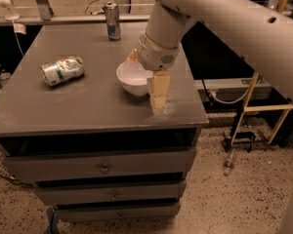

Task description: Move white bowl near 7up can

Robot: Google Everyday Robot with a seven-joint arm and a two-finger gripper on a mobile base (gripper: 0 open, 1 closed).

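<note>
Rn hand at white bowl, 7up can well apart.

Dim, warm brownish light. Brightest spot: white bowl, frame centre; gripper at its right side. Deep shadow under tabletop; upper left corner lit.

The gripper, near the worktop's right edge, hides the right rim of the white bowl. The arm runs off the frame's top and right. The 7up can has unreadable lettering.
</note>
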